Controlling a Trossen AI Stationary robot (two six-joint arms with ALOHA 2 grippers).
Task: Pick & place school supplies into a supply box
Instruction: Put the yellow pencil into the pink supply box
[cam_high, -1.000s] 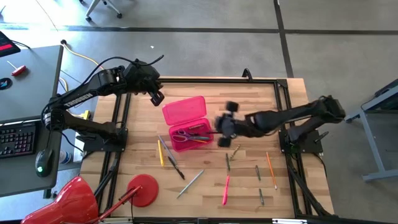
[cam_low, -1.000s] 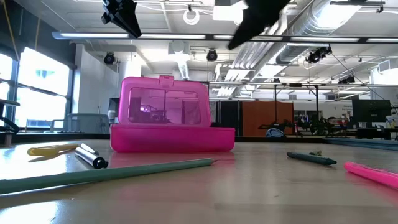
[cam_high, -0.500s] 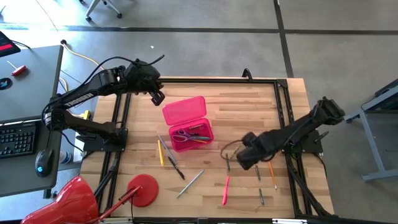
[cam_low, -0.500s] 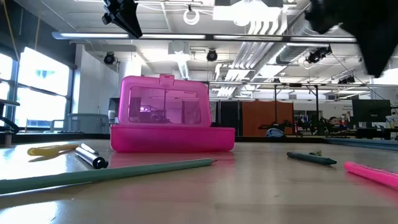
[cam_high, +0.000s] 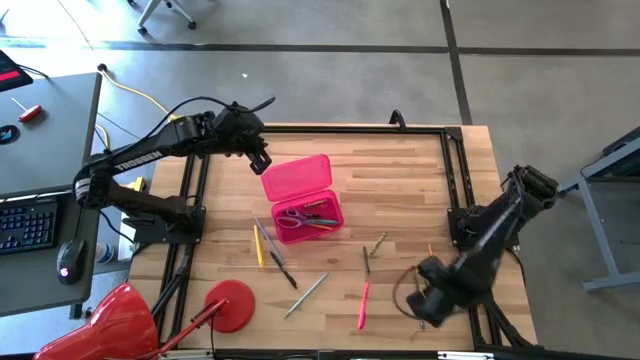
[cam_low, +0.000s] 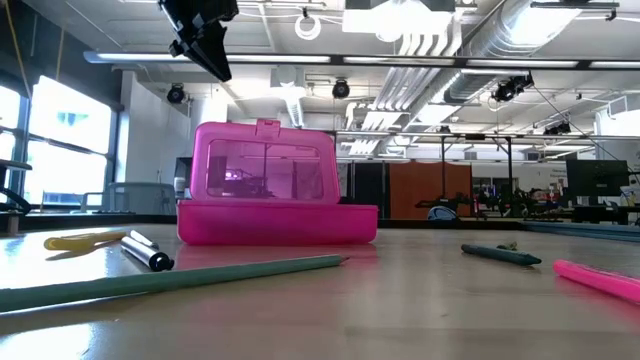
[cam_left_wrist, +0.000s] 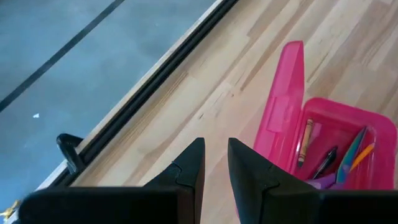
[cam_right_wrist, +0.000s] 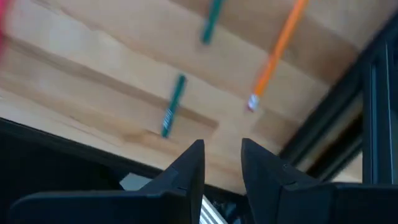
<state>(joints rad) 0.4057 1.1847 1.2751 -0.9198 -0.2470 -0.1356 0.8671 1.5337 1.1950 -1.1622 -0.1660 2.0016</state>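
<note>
The open pink supply box (cam_high: 302, 200) stands on the table left of centre, also in the low view (cam_low: 270, 195). Purple-handled scissors (cam_high: 293, 216) and some pens lie in its tray. Loose on the wood are a yellow pencil (cam_high: 258, 245), a dark pen (cam_high: 281, 267), a grey-green pencil (cam_high: 308, 292), a pink pen (cam_high: 363, 305), a green pencil (cam_right_wrist: 173, 106) and an orange pencil (cam_right_wrist: 280, 46). My left gripper (cam_high: 260, 158) hangs high beside the box's far left corner, fingers a narrow gap apart, empty. My right gripper (cam_high: 430, 297) hangs over the near right part, open and empty.
A red desk lamp with a round base stands at the near left. A black frame (cam_high: 470, 300) runs along the table's edges. A desk with a keyboard (cam_high: 25, 220) stands left of the table. Bare wood lies right of the box.
My right gripper has swung from above the pink box toward the table's right and near edges and now hangs over the orange and green pencils. My left gripper has shifted a little toward the box. The box and the loose supplies have stayed put.
</note>
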